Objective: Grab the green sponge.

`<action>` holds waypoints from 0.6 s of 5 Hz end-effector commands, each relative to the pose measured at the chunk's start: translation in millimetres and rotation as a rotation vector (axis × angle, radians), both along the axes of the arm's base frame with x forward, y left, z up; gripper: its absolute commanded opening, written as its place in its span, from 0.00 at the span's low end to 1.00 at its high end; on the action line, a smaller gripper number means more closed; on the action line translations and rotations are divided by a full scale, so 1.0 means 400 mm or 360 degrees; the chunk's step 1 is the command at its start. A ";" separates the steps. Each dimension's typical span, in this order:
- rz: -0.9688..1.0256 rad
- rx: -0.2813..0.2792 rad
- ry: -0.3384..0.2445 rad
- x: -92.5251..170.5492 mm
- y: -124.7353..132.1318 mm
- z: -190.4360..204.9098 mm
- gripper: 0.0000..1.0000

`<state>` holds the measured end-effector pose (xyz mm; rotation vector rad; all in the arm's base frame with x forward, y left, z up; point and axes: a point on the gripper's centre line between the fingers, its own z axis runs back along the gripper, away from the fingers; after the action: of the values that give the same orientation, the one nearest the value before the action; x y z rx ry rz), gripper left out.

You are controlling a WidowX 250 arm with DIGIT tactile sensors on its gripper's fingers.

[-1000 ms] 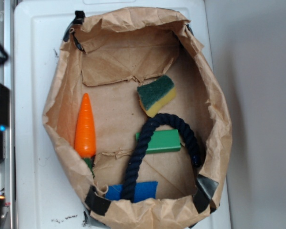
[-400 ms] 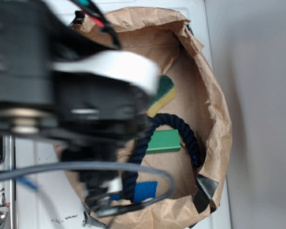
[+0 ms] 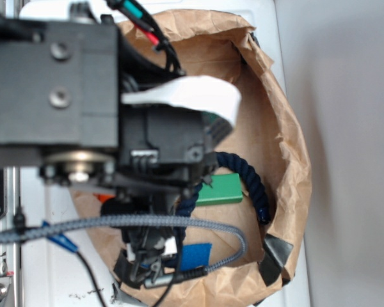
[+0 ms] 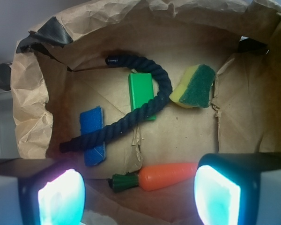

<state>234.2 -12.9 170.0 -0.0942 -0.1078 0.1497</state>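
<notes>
The green sponge [image 4: 194,86], dark green scouring layer on yellow foam, lies tilted on the floor of a brown paper bag [image 4: 33,122], at the upper right in the wrist view. In the exterior view only a sliver of the sponge [image 3: 216,125] shows beside the arm. My gripper [image 4: 138,197] hangs open above the bag with nothing between its fingers [image 4: 61,197], over the carrot side and well short of the sponge.
Inside the bag lie a dark blue rope [image 4: 131,115], a bright green block [image 4: 141,91], a flat blue pad [image 4: 92,133] and an orange toy carrot [image 4: 164,176]. The bag's crumpled walls [image 3: 288,160] rise all round. It stands on a white tray [image 3: 45,217].
The arm has swung in from the left over the bag, now covering the carrot and most of the sponge in the exterior view. The objects have not moved.
</notes>
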 end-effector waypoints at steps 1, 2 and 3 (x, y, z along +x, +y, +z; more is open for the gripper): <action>0.0038 0.0006 -0.0061 0.006 0.020 0.024 1.00; 0.0038 0.0006 -0.0061 0.006 0.020 0.024 1.00; 0.0219 0.0008 -0.0033 0.053 0.053 -0.022 1.00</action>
<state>250.5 0.2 145.7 -0.0808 -0.0742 0.2646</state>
